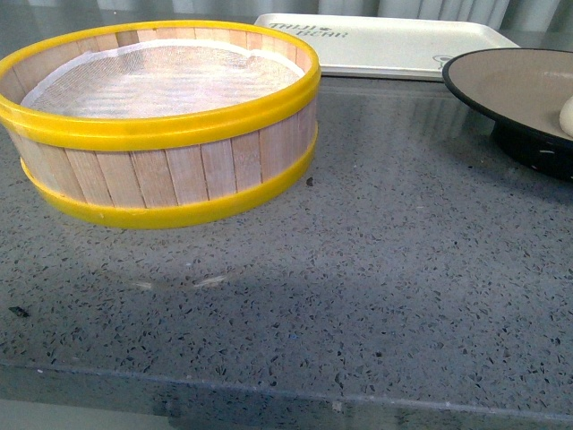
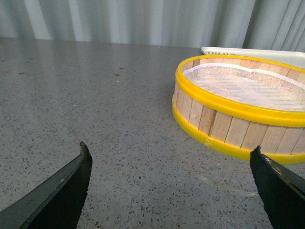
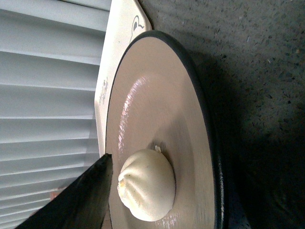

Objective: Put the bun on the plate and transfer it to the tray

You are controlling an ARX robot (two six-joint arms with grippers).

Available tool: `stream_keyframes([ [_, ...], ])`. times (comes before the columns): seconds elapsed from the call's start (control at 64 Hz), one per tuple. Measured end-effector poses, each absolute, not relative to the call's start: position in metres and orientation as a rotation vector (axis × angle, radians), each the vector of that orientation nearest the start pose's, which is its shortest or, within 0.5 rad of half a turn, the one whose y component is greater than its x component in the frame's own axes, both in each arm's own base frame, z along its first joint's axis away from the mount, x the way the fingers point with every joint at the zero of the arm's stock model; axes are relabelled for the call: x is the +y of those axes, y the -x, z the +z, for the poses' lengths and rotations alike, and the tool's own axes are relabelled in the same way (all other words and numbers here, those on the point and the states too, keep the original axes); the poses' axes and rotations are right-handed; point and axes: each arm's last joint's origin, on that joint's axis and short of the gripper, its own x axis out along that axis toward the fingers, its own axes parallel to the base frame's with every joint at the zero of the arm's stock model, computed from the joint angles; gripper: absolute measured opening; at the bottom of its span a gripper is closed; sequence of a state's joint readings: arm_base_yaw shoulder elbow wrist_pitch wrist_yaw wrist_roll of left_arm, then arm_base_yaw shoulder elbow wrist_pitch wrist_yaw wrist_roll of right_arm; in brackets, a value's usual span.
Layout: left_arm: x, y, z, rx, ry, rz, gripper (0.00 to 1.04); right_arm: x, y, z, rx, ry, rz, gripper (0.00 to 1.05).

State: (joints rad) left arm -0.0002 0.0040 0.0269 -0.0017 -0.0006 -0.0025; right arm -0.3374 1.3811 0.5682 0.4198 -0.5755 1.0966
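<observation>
Along the near edge of the counter [image 1: 340, 296] the grey speckled stone lies bare, with neither arm showing in the front view. From the left wrist camera the left gripper [image 2: 169, 157] has its black jaws spread wide over the stone, grasping nothing. A round wooden steamer basket [image 1: 170, 170] sits just beyond them and clear of both tips. The basket has yellow bands at top and bottom and a white mesh liner inside, and it takes up the left part of the counter. To its right, well apart from it, the plate [image 1: 501, 85] stands on its black foot, and the bun [image 3: 145, 191] rests on its beige surface. The right gripper [image 3: 97, 183] shows only one dark finger, close beside the bun over the plate, so I cannot tell how far it is spread. Behind the basket and plate the white tray [image 1: 385, 45] lies flat toward the far edge, its right near corner hidden by the plate's rim. A ribbed grey wall [image 2: 119, 21] rises beyond.
</observation>
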Motion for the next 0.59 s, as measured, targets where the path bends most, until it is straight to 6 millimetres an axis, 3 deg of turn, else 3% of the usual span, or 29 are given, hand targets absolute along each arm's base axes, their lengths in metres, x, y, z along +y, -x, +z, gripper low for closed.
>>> stream_keyframes([
  [0.391, 0.0000, -0.0962, 0.1722, -0.021, 0.002, 0.000, 0.98, -0.0718, -0.2583, 0.1890, 0.464, -1.261, 0.022, 0.08],
  [0.438, 0.0000, -0.0962, 0.1722, -0.021, 0.002, 0.000, 0.98, -0.0710, -0.2582, 0.1892, 0.466, -1.267, 0.026, 0.02],
  [0.594, 0.0000, -0.0962, 0.1722, -0.021, 0.002, 0.000, 0.98, -0.0675, -0.2558, 0.1892, 0.464, -1.265, 0.037, 0.02],
])
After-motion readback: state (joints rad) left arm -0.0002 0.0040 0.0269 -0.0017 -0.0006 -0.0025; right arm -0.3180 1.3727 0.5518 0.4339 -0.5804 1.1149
